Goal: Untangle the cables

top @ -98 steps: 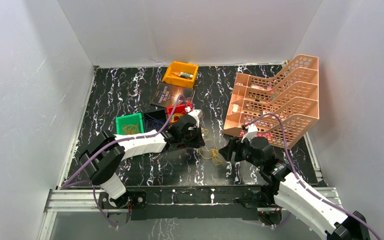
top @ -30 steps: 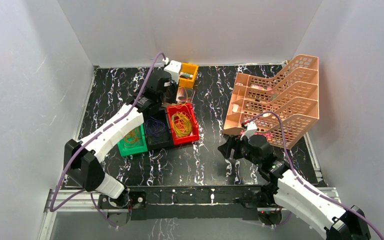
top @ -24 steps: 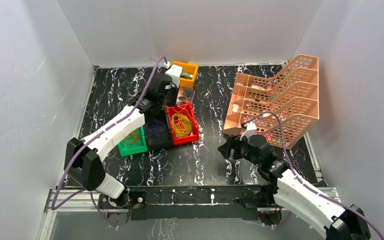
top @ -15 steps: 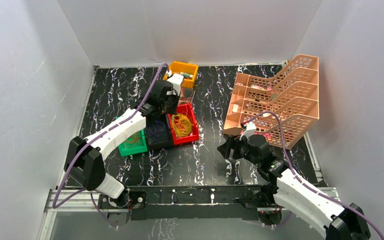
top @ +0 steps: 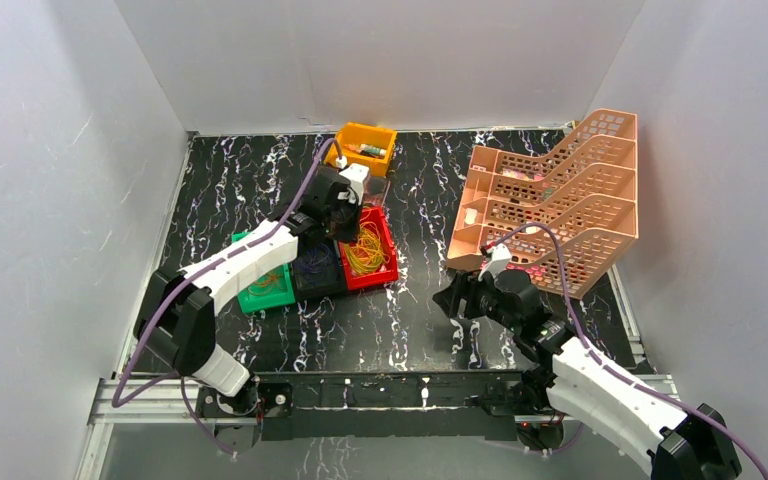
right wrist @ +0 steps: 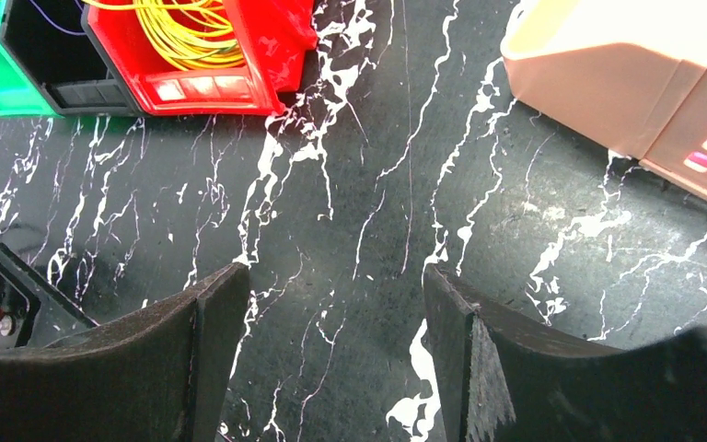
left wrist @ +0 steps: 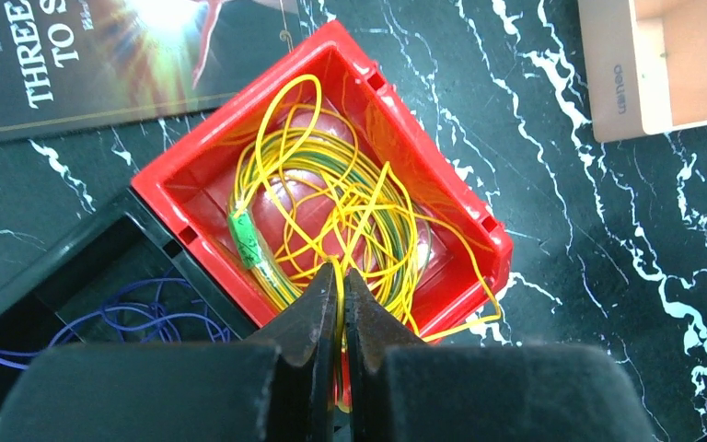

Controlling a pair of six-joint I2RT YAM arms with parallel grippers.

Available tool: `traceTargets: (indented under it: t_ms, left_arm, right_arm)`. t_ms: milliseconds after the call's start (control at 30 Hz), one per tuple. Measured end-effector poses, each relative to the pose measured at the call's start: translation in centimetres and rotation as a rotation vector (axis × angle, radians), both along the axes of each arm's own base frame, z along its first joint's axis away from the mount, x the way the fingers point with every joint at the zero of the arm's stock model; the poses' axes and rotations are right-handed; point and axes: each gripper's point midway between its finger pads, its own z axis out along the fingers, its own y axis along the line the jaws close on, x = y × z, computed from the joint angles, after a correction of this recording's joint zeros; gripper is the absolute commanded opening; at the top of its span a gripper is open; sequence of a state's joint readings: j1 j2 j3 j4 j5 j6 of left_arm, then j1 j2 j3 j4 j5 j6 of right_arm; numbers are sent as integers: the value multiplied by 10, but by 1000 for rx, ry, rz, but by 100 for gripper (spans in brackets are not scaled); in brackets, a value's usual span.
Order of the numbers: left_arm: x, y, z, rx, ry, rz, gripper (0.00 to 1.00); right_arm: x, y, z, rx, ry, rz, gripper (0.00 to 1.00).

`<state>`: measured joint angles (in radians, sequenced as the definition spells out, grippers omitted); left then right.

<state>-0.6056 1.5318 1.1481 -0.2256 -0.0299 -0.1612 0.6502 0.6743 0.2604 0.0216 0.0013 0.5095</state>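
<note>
A bundle of yellow cables (left wrist: pixel 350 198) lies coiled in a red bin (left wrist: pixel 442 184); one loop hangs over the bin's rim. My left gripper (left wrist: pixel 341 273) hovers over that bin, shut on a single yellow strand pinched between its fingertips. Dark blue cables (left wrist: pixel 138 318) lie in the black bin (top: pixel 312 270) beside it, and orange cables in the green bin (top: pixel 268 288). In the top view the left gripper (top: pixel 346 212) is at the red bin's (top: pixel 391 262) back edge. My right gripper (right wrist: pixel 331 276) stands open above bare table, holding nothing, right of the bins (top: pixel 452 300).
A peach tiered file rack (top: pixel 550 200) fills the right side, close behind the right gripper. An orange bin (top: pixel 363 148) sits at the back, with a dark book (left wrist: pixel 101 55) between it and the red bin. White walls enclose the black marbled table (top: pixel 400 320).
The left arm has risen and moved to the back edge of the red bin. The yellow cables lay on the table a few seconds ago. The right arm has not moved.
</note>
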Motion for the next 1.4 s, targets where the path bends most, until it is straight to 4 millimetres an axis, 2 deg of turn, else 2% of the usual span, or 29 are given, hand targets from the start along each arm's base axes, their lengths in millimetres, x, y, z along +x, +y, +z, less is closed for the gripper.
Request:
traceTargets:
  t_ms: [233, 633, 767, 1067, 1333, 1400]
  left_arm:
    - [-11, -2, -24, 10, 71, -6, 0]
    - [-14, -5, -69, 64, 177, -1, 0]
    - [-5, -7, -73, 81, 172, 4, 0]
    - [19, -12, -66, 108, 121, 21, 0]
    - [19, -7, -89, 161, 158, 31, 0]
    - [19, -7, -91, 166, 161, 32, 6]
  right_arm:
    - [-4, -2, -12, -5, 27, 0, 77]
    - [-5, -1, -14, -9, 34, 4, 77]
    - [-4, -1, -11, -1, 23, 3, 77]
    - [-4, -1, -9, 4, 16, 2, 78]
    - [-4, -1, -9, 4, 16, 2, 78]
    - [-4, -1, -9, 4, 16, 2, 78]
